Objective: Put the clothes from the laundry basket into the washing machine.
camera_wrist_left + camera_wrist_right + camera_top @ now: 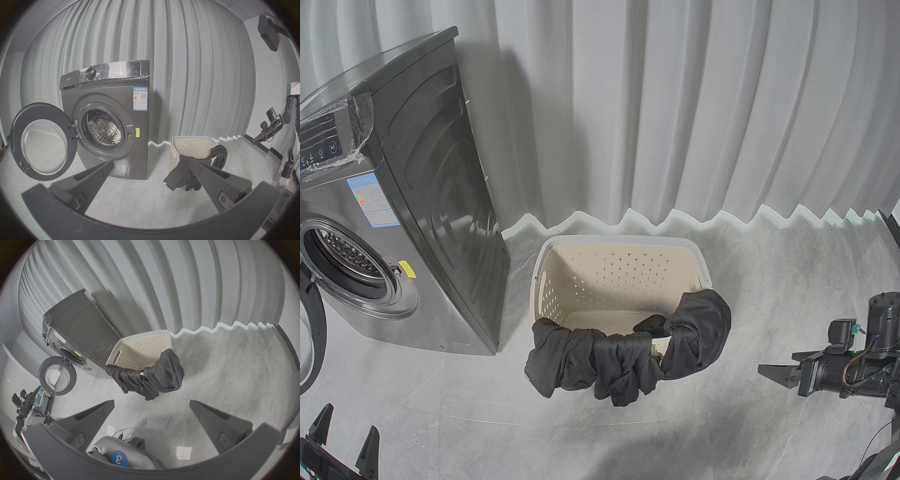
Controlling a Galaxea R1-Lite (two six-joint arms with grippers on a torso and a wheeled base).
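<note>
A pale pleated curtain hangs across the back of the room and meets a grey marbled floor. On the robot's left stands a dark grey front-loading washing machine. Its round glass-windowed door is swung wide open, and the perforated steel drum is bare to view.

Just beside the machine's side panel, toward the middle of the floor, sits a cream plastic laundry basket with star-shaped holes in its walls. A bundle of black clothes lies draped along the basket's near rim. Most of the cloth hangs down the outside, a fold at the right corner bulges over the edge, and a small part dips inside.

The left arm is held low at the near left. Its black left claw points forward toward the machine and basket, released, with its two fingers spread wide and nothing between them. It is well apart from both the clothes and the machine.

The right arm reaches in from the robot's right side, slanting down toward the floor. Its right claw is aimed across toward the basket. It too is released, with both fingers splayed and nothing in them, well apart from the clothes.
</note>
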